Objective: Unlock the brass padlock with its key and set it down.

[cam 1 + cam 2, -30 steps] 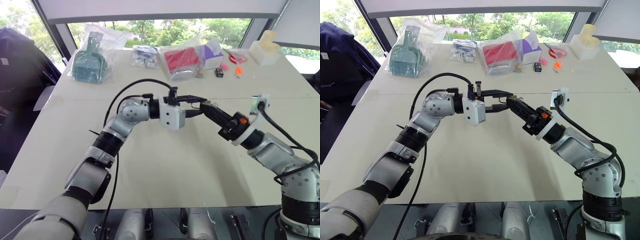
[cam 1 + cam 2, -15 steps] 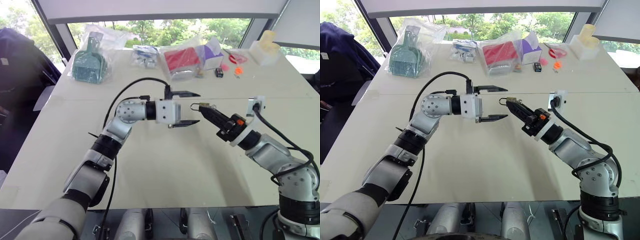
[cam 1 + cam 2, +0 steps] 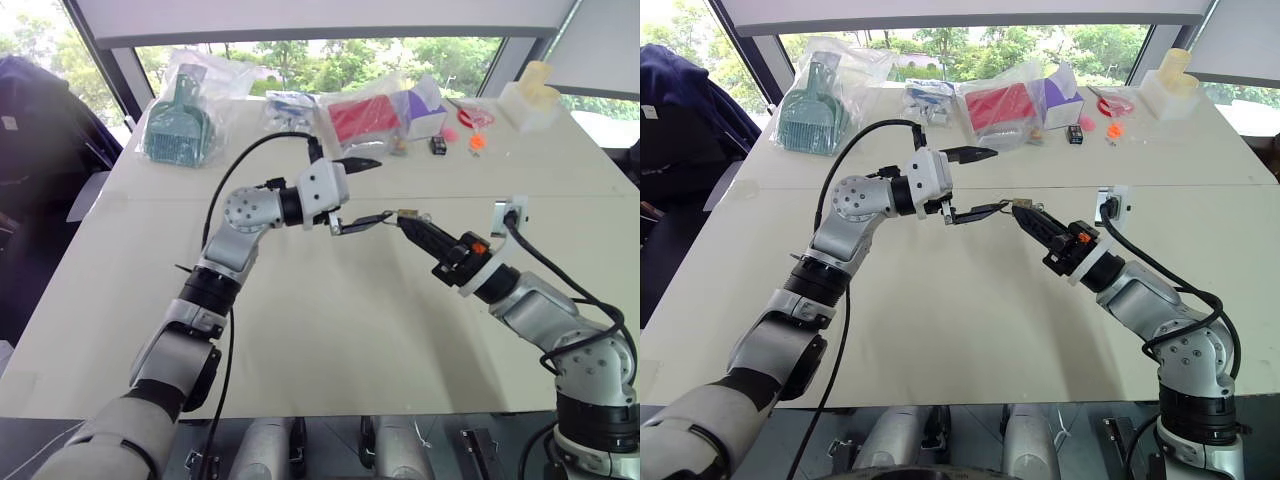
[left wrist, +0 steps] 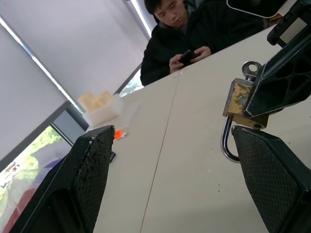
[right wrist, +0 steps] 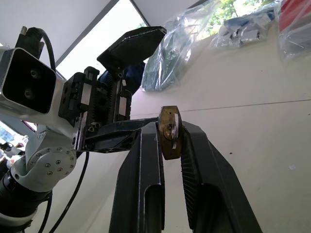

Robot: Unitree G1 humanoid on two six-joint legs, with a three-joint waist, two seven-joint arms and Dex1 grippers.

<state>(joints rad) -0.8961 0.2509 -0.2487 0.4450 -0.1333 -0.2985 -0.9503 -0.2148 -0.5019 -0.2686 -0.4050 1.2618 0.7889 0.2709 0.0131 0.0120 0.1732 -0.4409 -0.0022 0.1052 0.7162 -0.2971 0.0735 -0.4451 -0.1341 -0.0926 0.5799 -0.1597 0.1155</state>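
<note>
The brass padlock (image 4: 247,104) is a worn yellow-brass block with darker scuffed patches and a shiny silvery shackle. The right gripper (image 3: 410,222) clamping it has black fingers (image 5: 146,165) with ribbed inner faces and an orange mark near its white wrist. The left gripper (image 3: 358,192) has black fingers (image 4: 90,170) with fine cross-hatched pads. The table (image 3: 330,330) is pale cream. On it lie a teal dustpan (image 3: 178,125), a red packet (image 3: 362,118) and a purple box (image 3: 428,108).

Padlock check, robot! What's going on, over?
Right gripper shut on brass padlock, held above table. Left gripper open beside it. Key in keyhole, shackle out. Nothing blocking.
</note>
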